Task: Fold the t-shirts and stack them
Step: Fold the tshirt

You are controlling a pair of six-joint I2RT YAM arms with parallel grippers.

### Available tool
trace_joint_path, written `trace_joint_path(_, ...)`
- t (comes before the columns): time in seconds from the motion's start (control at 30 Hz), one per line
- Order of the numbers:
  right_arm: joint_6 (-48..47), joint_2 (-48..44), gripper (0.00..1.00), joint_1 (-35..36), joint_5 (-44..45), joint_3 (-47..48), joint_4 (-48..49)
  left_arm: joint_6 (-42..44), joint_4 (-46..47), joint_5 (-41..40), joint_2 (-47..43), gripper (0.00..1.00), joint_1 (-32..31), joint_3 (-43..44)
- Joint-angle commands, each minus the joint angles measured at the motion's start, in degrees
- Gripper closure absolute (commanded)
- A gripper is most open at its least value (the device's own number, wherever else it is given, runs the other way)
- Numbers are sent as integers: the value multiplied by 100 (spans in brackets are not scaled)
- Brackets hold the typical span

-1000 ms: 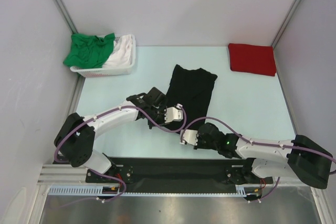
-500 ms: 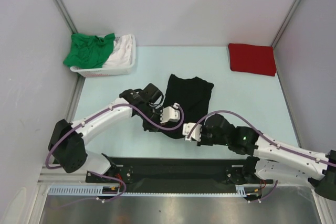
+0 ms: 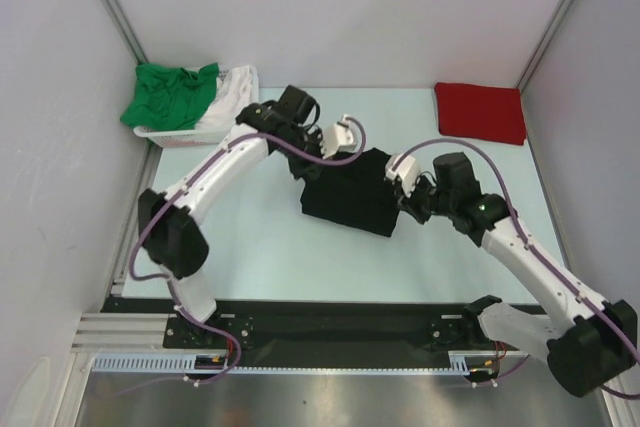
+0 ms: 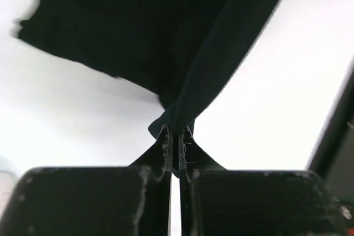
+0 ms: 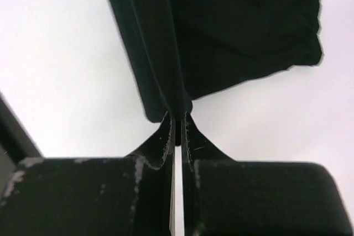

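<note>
Down at the near edge both bases sit bolted, and from there the left arm (image 3: 215, 177) and the right arm (image 3: 520, 247) reach out over the desk (image 3: 240, 237) to the middle, where the action is: the black t-shirt (image 3: 345, 202) lies mid-desk between them, doubled on itself. The left jaws are clenched on a thin pinch of black cloth, the wrist view showing the fabric draping away from the tips, and the right jaws are clamped the same way on their own pinch at the other side. It reads as a fold in progress, each arm holding one edge of the shirt. To do this well, the two pinches should travel level and at a matched pace, with the cloth between them just taut, so the raised edge lands square on the layer below rather than skewed. Lower it until the fabric rests flat before letting go, since soft cloth dropped from height will bunch. Those grips are slim, so a hard tug could slip a corner free. Farther back on the right, well apart from the work, the red t-shirt (image 3: 480, 112) lies as a neat folded rectangle, the likely base of the stack. Far left, the white basket (image 3: 215, 135) holds the green t-shirt (image 3: 165, 97), spilling over its rim, and the white t-shirt (image 3: 232, 92) beside it, both crumpled and waiting their turn.
</note>
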Motion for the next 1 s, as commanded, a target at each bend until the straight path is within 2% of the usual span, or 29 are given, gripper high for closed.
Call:
trace_joint_path(0.0, 121, 501, 100, -467, -129, 449, 319, -96, -284, -259, 861, 100, 288, 1219)
trace_joint_path(0.17, 569, 1423, 100, -1205, -67, 872, 679, -411, -654, -426, 2354, 100, 482, 3010)
trace_joint_path(0.27, 648, 1853, 100, -1329, 91, 1039, 917, -604, -629, -575, 2779, 100, 535, 3593)
trace_joint_path(0.47, 851, 2602, 100, -1505, 241, 1372, 1444, -1026, 109, -1190, 3184, 100, 596, 3622)
trace_joint_path(0.7, 929, 3314, 100, -1540, 891, 1681, 1883, -1379, 1163, -1912, 3430, 99, 579, 3533)
trace_joint_path(0.97, 1114, 4105, 100, -1540, 1217, 2137, 2069, -1344, 1437, -2185, 3825, 94, 509, 3534)
